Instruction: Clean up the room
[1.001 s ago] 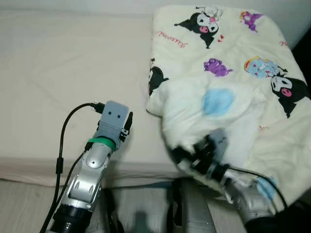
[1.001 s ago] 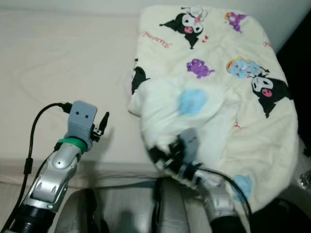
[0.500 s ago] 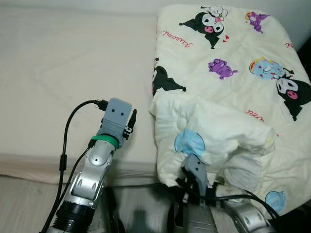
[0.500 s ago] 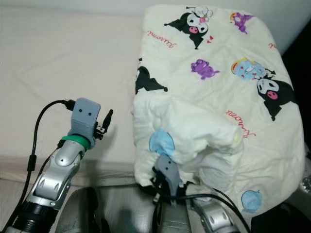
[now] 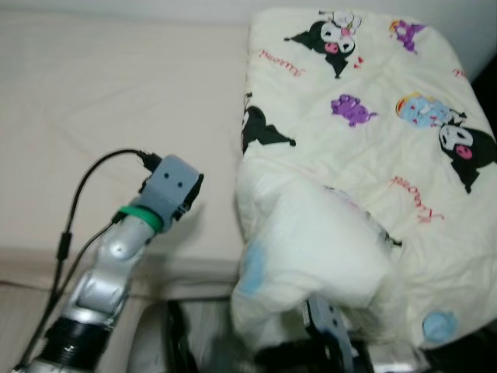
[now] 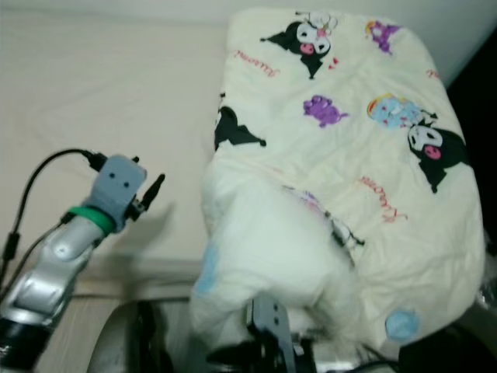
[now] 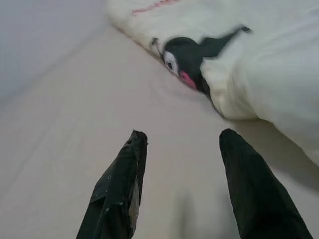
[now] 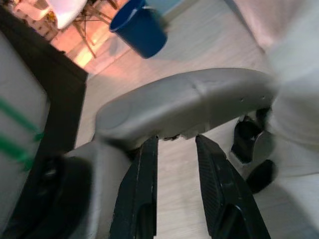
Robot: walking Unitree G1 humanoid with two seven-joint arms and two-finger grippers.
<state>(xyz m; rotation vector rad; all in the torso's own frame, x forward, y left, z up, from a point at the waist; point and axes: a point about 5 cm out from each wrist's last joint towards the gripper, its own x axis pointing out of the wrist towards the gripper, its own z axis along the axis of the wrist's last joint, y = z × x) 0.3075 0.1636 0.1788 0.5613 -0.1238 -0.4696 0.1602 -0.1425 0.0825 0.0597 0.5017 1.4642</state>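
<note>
Pulling the cartoon-print blanket's folded near part toward 6 o'clock, the rest staying in place on the bed (image 5: 101, 93): near corner, half a second ago draped low over the edge, now bunched high over the right gripper (image 8: 174, 184), fingers (image 8: 142, 199) slightly parted with nothing seen between them; hold on the cloth cannot be told. Left gripper (image 7: 182, 184) hovering spread and empty at 9 o'clock of the blanket. Likely gathering bedding for folding, early in the tidying

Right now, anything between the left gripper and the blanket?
Nothing: bare mattress sheet separates the left gripper from the blanket, seen in the left wrist view.
</note>
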